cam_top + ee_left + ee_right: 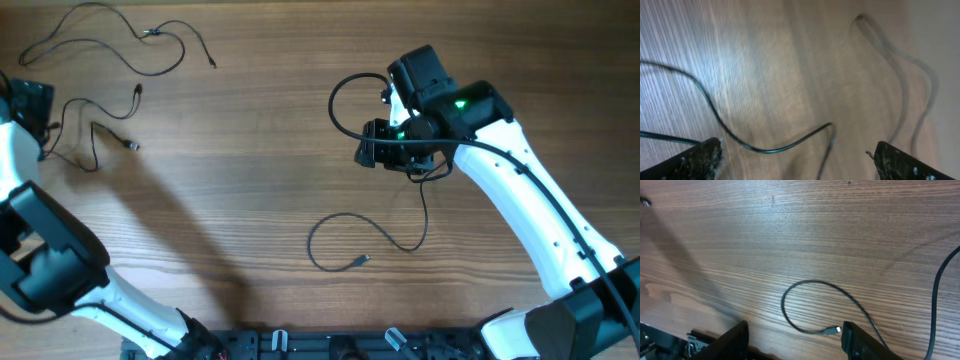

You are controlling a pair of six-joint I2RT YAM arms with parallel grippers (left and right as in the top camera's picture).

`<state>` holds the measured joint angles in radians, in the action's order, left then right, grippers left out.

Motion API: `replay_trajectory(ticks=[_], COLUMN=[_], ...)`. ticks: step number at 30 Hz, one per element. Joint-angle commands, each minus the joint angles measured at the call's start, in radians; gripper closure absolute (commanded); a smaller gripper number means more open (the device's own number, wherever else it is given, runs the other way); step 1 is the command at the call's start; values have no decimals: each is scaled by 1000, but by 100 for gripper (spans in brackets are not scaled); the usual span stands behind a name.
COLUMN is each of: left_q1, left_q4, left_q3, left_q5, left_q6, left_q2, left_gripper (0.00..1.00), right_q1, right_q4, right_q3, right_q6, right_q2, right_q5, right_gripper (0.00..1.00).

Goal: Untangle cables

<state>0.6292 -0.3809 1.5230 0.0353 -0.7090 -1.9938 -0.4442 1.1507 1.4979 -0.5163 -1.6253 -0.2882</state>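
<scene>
Three thin black cables lie apart on the wooden table. A long squiggle (150, 72) lies at the far left. A shorter cable (95, 130) with two small plugs lies just below it. A third cable (330, 218) loops in the middle with a plug end (360, 261). My left gripper (30, 105) is at the left edge beside the shorter cable. In the left wrist view it (797, 157) is open, and a thin cable (765, 149) lies on the table between its fingers. My right gripper (372, 148) hovers above the middle loop. In the right wrist view it (795, 337) is open and empty, with the loop (790, 292) and its plug (835, 329) below it.
A thicker black arm cable (340, 100) arcs out to the left of the right wrist. The robot base rail (330, 345) runs along the table's near edge. Bare wood separates the left cables from the middle loop.
</scene>
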Motion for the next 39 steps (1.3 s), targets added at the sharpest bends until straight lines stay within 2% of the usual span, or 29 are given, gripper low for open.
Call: replay_trajectory(ticks=[1,2,4,5,6,9,13,15,18,20,21,23,24,26,29,30,31,32,33,34,36,38,39], left_q1=[-1,-1,-1,-2,-4,12,82,111,129,127,127,122,119,114,114,114,115,115,115,115,115,115,114], left_q4=[-67,-105,-324,-410,-454,-394,-286,-196,-66,-15,34,189,244,327,370,368,351,328,300,266,216,129,97], left_q3=[67,67,66,57,28,-60,-80,-80,-80,-80,-78,-69,-69,-69,-69,-69,-69,-69,-69,-69,-69,-69,-69], left_q5=[-5,-5,8,18,46,56,56,56,52,43,11,-210,-260,-278,-278,-277,-247,-209,-180,-173,-180,-208,-248], left_q6=[-6,-6,-6,-26,-97,-118,-114,-80,-80,-79,-55,27,29,29,29,29,29,29,29,78,154,151,127], left_q2=[146,159,172,161,145,103,12,-20,-35,-35,-35,-18,-8,9,9,9,8,8,8,8,17,57,98], left_gripper=[0,0,0,0,0,0,0,14,67,91,96,96,96,96,96,96,61,40,12,0,0,0,0], right_q1=[-5,-5,-5,-5,-5,-5,-5,-5,-5,-5,-5,-5,-5,-5,-5,-5,-5,-5,-5,-5,-5,-3,4], right_q4=[-11,-10,-11,-13,-12,2,5,2,-2,-8,-10,-6,-6,-6,-6,-6,-6,-6,-6,-6,-2,16,40], right_q3=[-18,-18,-18,-18,-18,-18,-18,-18,-18,-18,-18,-18,-18,-18,-18,-18,-18,-18,-18,-18,-18,-17,-17], right_q6=[-6,-6,-7,-6,-6,-5,0,-7,-11,-13,-21,-34,-34,-34,-34,-34,-34,-34,-34,-33,5,68,87], right_q2=[-6,-6,-6,-6,-6,-6,-6,-6,-6,-6,-6,-6,-6,-6,-6,-6,-6,-6,-6,-6,-6,-6,-6], right_q5=[-6,-6,-6,-6,-6,-6,-6,-6,-6,-6,-6,-6,-6,-6,-6,-6,-6,-6,-6,-6,-5,7,20], right_gripper=[39,39,38,38,38,38,38,37,36,34,34,34,34,34,34,34,34,34,34,32,23,10,7])
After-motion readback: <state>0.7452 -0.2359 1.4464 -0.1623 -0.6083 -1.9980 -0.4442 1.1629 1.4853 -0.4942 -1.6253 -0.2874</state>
